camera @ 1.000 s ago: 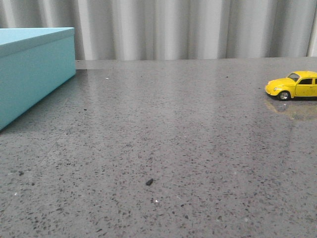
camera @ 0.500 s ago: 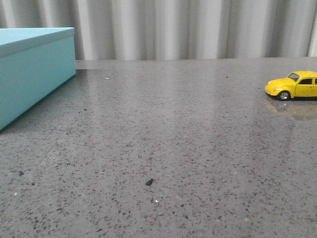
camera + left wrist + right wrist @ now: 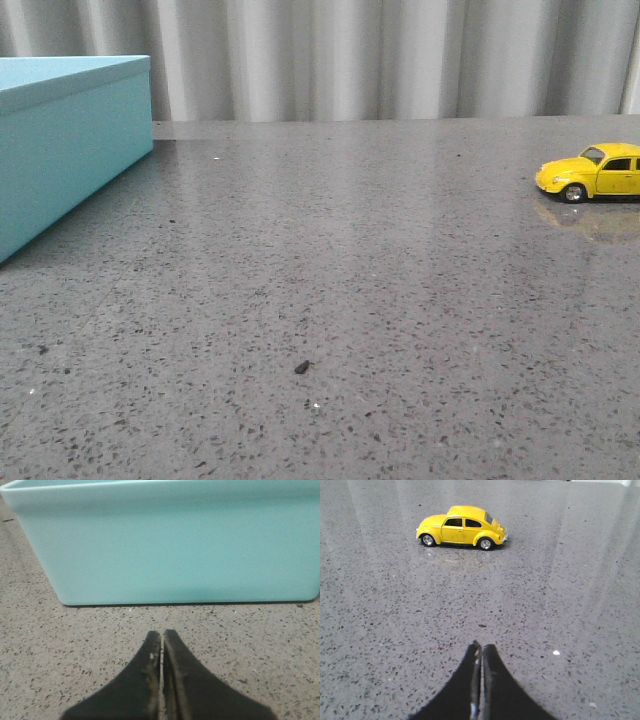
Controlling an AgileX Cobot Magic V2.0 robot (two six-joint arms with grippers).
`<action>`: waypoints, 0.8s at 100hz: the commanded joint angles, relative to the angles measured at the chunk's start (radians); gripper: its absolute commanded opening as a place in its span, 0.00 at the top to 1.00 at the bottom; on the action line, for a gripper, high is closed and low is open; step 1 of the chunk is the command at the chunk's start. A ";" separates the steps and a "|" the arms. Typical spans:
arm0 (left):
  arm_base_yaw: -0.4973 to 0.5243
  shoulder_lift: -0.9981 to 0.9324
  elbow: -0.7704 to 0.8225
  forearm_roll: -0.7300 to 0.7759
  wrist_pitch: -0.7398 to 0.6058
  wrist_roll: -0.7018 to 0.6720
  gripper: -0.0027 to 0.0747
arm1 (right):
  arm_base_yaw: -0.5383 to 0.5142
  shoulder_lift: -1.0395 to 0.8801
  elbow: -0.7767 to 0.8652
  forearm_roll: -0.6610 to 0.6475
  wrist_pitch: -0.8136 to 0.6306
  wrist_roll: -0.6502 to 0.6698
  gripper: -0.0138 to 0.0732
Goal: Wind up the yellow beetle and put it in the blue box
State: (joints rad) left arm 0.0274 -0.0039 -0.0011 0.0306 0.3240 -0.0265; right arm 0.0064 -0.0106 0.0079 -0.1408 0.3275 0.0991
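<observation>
The yellow beetle (image 3: pixel 594 172) stood on all four wheels at the right edge of the grey speckled tabletop (image 3: pixel 350 280), well apart from the blue box (image 3: pixel 62 140) at the far left. The right gripper (image 3: pixel 479 652) pointed toward the car's side from a distance, its fingers pressed together and holding nothing. The left gripper (image 3: pixel 161 640) faced the box wall near it, fingers likewise closed and empty.
</observation>
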 commanded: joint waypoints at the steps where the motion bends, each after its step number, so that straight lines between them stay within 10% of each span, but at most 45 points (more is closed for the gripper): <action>1: -0.002 -0.032 0.026 -0.001 -0.060 -0.012 0.99 | -0.001 -0.019 0.023 -0.012 -0.011 -0.004 0.91; 80: -0.002 -0.032 0.026 0.089 -0.098 -0.012 0.99 | -0.001 -0.019 0.023 -0.012 -0.012 -0.004 0.91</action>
State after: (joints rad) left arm 0.0274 -0.0039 0.0000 0.1144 0.3218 -0.0265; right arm 0.0064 -0.0106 0.0079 -0.1408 0.3275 0.0991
